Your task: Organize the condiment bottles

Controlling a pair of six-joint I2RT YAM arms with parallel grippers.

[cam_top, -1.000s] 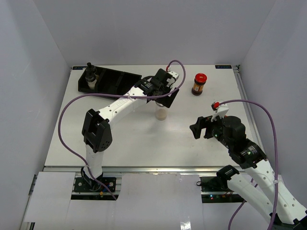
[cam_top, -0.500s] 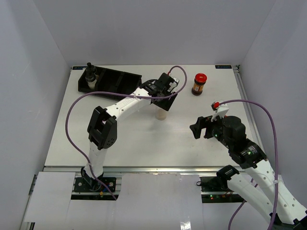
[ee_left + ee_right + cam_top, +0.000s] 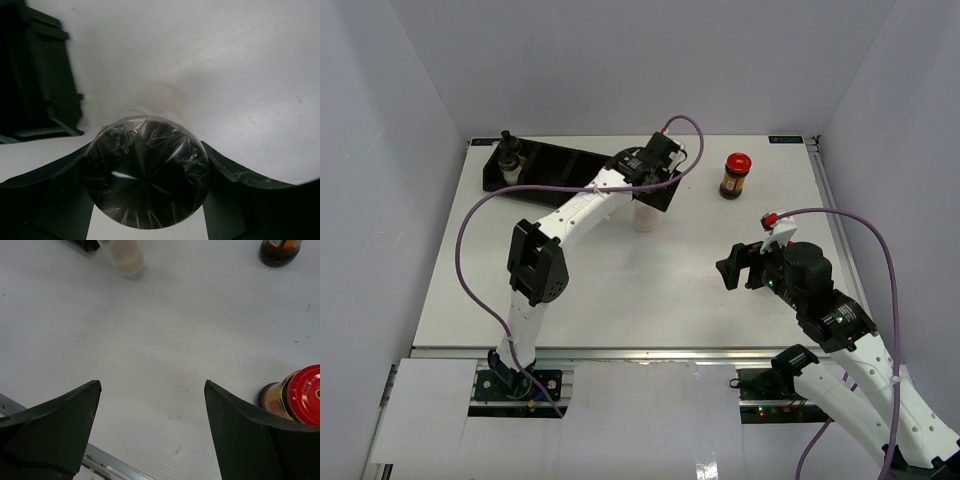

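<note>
Tightly, the left gripper (image 3: pixel 147 172) squeezes the clear jar (image 3: pixel 645 218) by its round, shiny lid (image 3: pixel 150 145), which has crinkly plastic on it. Pale stuff is inside. The jar is just beside the black tray (image 3: pixel 560 165). The right gripper (image 3: pixel 150 425) has its fingers apart.

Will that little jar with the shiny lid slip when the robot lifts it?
It might: the jar has smooth clear sides and what looks like crinkly film over its lid. But the left gripper's fingers hug both sides, so it probably holds. It looks hard, maybe breakable.
</note>
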